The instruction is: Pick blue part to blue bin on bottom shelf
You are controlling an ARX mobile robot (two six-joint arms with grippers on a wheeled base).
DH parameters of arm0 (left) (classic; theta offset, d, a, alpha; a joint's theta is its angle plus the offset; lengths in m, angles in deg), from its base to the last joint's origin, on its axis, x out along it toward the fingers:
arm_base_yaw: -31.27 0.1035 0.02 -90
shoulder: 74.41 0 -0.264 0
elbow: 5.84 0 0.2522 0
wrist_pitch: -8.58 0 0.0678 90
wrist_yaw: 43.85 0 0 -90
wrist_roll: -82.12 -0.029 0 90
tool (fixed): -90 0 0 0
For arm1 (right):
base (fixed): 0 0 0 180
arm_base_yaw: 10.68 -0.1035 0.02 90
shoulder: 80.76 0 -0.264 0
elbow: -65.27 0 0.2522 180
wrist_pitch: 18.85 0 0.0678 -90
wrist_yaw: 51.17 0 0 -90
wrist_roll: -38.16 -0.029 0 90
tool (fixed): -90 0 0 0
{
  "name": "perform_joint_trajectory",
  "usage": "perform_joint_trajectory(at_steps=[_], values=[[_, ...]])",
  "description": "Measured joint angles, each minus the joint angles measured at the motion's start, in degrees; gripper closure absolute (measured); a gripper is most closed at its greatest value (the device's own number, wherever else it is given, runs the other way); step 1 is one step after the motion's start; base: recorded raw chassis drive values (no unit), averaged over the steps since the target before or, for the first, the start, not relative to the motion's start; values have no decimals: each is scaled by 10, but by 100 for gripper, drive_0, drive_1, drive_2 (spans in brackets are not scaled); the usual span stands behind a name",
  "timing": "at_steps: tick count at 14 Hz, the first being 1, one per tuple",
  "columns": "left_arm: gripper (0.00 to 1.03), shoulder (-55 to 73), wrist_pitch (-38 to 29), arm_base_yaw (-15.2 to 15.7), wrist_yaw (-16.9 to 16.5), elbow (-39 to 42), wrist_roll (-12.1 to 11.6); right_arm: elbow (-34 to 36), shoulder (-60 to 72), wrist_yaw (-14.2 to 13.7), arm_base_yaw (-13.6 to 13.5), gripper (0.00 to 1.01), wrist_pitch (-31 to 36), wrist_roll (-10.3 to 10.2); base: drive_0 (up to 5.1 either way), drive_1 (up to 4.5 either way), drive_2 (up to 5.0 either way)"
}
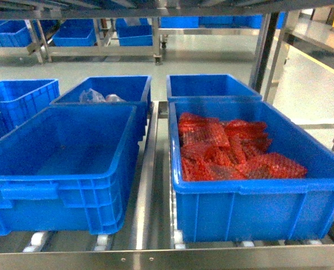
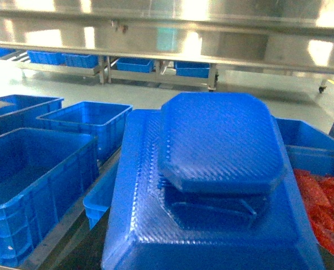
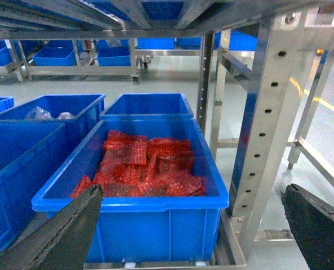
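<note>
My left gripper (image 2: 212, 247) carries the blue part (image 2: 212, 185) above the rack, jaws hidden beneath it; my right gripper (image 3: 189, 225) hangs spread, holding nothing; the empty blue bin (image 1: 59, 163) awaits, placing remains

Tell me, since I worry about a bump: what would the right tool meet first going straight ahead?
Probably the bin of red parts, directly between its open fingers; depth is unclear.

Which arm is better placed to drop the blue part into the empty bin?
Left: the blue part fills its wrist view, beside the empty bin; the right gripper is open, holding nothing.
</note>
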Motion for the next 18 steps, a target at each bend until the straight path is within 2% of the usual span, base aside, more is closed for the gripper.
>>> perform_joint_trajectory(at_steps=[18], values=[[60, 0, 0, 0, 0, 0, 0, 0, 0, 0, 0, 3, 1, 0, 0, 0, 0]])
